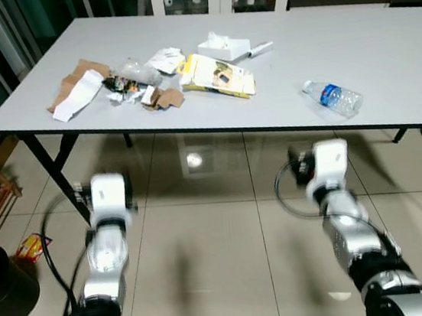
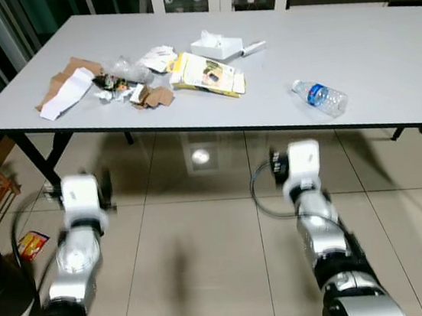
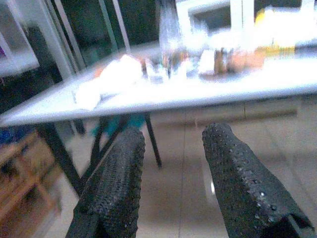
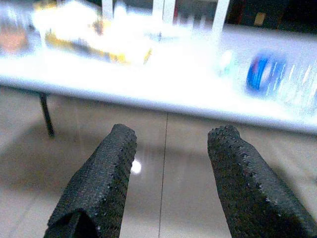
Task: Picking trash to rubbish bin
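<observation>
Beige floor tiles (image 1: 209,266) stretch beneath a long white bench (image 1: 383,52) strewn with trash: torn brown cardboard and white paper (image 1: 79,89) toward 10 o'clock, a yellow printed packet (image 1: 218,76) at 12, a clear plastic bottle with a blue label (image 1: 332,97) at 2. Left gripper (image 3: 171,158) and right gripper (image 4: 171,153) hover below the bench edge, jaws wide, empty. A black round bin (image 1: 3,284) stands at 9 o'clock.

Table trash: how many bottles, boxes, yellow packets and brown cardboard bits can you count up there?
Clear plastic bottle with blue label: 1
White open box: 1
Flat yellow packet: 1
Brown cardboard pieces: 2, a big one under white paper and a small one
Total: 5, all lying on the white table. The crumpled wrappers between them are too jumbled to count.
</observation>
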Motion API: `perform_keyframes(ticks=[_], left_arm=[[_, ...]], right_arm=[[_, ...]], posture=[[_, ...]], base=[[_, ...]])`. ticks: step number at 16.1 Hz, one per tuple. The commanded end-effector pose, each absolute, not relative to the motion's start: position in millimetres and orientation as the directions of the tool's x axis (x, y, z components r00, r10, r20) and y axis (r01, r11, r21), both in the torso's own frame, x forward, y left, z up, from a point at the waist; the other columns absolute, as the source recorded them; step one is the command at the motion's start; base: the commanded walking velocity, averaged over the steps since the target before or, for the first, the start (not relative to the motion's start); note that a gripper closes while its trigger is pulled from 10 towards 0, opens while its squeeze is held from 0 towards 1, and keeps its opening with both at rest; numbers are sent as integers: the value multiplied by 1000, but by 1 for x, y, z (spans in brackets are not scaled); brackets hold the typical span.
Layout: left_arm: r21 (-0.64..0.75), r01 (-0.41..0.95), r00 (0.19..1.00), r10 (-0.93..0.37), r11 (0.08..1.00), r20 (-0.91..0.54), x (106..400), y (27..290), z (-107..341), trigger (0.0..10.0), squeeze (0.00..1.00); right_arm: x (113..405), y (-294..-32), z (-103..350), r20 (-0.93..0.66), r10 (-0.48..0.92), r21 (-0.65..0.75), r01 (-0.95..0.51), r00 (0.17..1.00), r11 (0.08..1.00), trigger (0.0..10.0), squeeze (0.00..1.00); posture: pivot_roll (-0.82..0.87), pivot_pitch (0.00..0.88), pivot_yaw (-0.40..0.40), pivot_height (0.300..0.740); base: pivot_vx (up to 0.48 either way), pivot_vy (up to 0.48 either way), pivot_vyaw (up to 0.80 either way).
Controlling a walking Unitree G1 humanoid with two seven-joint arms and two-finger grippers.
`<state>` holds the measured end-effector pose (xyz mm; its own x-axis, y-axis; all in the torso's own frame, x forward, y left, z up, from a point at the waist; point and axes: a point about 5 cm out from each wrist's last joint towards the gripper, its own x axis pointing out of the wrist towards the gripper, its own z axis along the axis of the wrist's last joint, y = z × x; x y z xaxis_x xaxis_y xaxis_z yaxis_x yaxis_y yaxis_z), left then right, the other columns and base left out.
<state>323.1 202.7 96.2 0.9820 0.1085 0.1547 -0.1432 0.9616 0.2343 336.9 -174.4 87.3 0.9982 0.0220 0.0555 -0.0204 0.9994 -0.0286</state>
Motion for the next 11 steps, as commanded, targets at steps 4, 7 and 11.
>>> perform_keyframes(ticks=[4,7,11], left_arm=[[191,-124,922,42,974,386,348,192,173,10000,0],[205,-101,917,11,974,399,346,184,181,10000,0],[204,-90,932,10,975,363,347,182,177,10000,0]], right_arm=[[361,-167,170,346,23,10,-29,938,1000,10000,0],[360,-159,181,375,26,41,-44,927,998,10000,0],[359,-160,176,337,9,95,-43,942,994,10000,0]], posture=[[39,0,-20,740],[46,0,-20,740],[43,6,-21,740]], base=[[0,0,0],[0,0,0],[393,0,-544]])
